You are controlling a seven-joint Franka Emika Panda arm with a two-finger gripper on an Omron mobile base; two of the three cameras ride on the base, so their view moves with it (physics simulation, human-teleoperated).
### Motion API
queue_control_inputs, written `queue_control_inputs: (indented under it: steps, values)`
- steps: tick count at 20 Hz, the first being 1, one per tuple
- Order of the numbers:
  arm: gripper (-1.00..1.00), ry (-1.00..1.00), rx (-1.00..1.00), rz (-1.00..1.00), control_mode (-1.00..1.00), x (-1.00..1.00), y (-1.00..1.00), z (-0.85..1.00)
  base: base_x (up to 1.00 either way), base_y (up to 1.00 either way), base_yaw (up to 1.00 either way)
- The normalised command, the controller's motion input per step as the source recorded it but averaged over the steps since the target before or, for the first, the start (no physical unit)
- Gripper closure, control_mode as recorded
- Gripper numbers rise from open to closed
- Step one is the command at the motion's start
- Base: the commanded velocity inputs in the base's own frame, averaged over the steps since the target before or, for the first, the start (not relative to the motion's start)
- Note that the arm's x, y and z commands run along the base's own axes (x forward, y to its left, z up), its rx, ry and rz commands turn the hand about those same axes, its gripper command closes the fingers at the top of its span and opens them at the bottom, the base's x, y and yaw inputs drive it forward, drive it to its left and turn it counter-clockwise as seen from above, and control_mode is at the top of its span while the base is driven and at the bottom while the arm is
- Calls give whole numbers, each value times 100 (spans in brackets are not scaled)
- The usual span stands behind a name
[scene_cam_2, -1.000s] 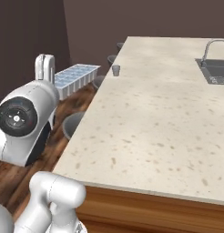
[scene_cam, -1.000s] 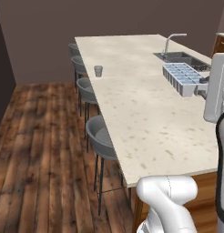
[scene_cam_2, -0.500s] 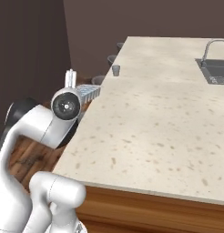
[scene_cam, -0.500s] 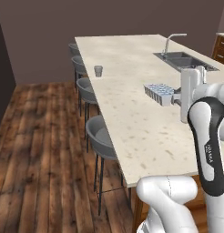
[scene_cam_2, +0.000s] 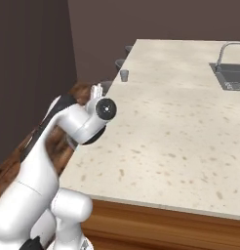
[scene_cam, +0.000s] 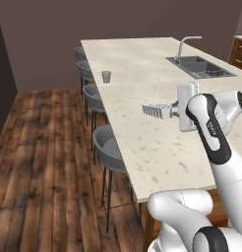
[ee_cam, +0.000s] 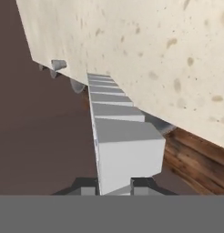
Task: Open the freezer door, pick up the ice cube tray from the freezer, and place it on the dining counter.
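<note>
My gripper (scene_cam: 173, 111) is shut on one end of the ice cube tray (scene_cam: 159, 109), a white tray with rows of cube cells. I hold it out level, well above the beige speckled dining counter (scene_cam: 137, 64), towards the stool side. In the hand view the tray (ee_cam: 114, 132) runs straight out from my gripper (ee_cam: 114, 187), with the counter (ee_cam: 145, 50) to the upper right and its edge close beside the tray. The freezer and the freezer door are out of view.
A small grey cup (scene_cam: 106, 76) stands near the counter's stool-side edge. The steel sink (scene_cam: 199, 67) and faucet (scene_cam: 186, 43) lie at the far right. Grey stools (scene_cam: 109, 147) line the counter's left side, above a wood floor (scene_cam: 44, 162).
The arm has moved the tray farther out from the base, from close in front of it to high over the counter's near end, by the stool side. The gripper stays shut on it.
</note>
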Motion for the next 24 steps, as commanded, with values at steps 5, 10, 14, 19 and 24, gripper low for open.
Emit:
queue_control_inputs:
  steps: [5, 10, 14, 19, 24]
  values:
    - [100, 13, 9, 13, -100, 83, -43, -40, 0, 0, 0]
    - [100, 10, 5, 12, -100, 74, -42, -54, 0, 0, 0]
    - [100, 2, 0, 2, -100, 66, -8, -64, 0, 0, 0]
    - [100, -1, 0, 0, -100, 43, 0, -79, 0, 0, 0]
    - [100, -7, 0, 0, -100, 26, 0, -84, 0, 0, 0]
